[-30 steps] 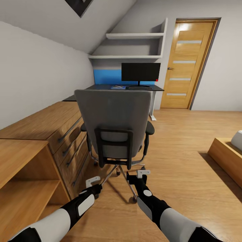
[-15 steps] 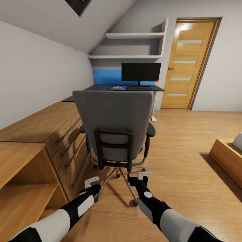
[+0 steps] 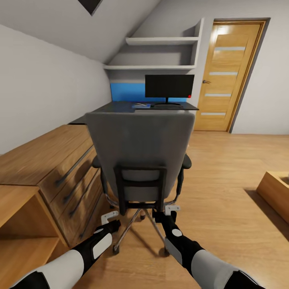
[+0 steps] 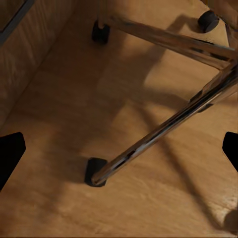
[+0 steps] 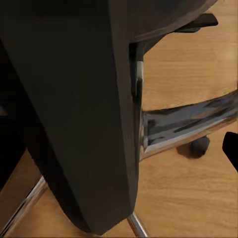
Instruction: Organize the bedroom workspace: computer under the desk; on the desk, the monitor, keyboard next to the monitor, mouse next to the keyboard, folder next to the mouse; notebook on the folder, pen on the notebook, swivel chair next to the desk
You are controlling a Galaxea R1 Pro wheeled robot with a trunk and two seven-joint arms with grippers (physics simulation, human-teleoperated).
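While both arms are reaching low behind the swivel chair (image 3: 138,154):
Left fingers (image 3: 109,217): hanging spread apart, gripping nothing.
Right fingers (image 3: 171,208): cannot tell, sitting right by the chair's back.
Monitor (image 3: 169,86): standing on the worktop (image 3: 116,107) beyond the chair.

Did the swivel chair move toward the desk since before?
Cannot tell: the swivel chair now overlaps the desk edge, but the door shifted too, so the camera moved.
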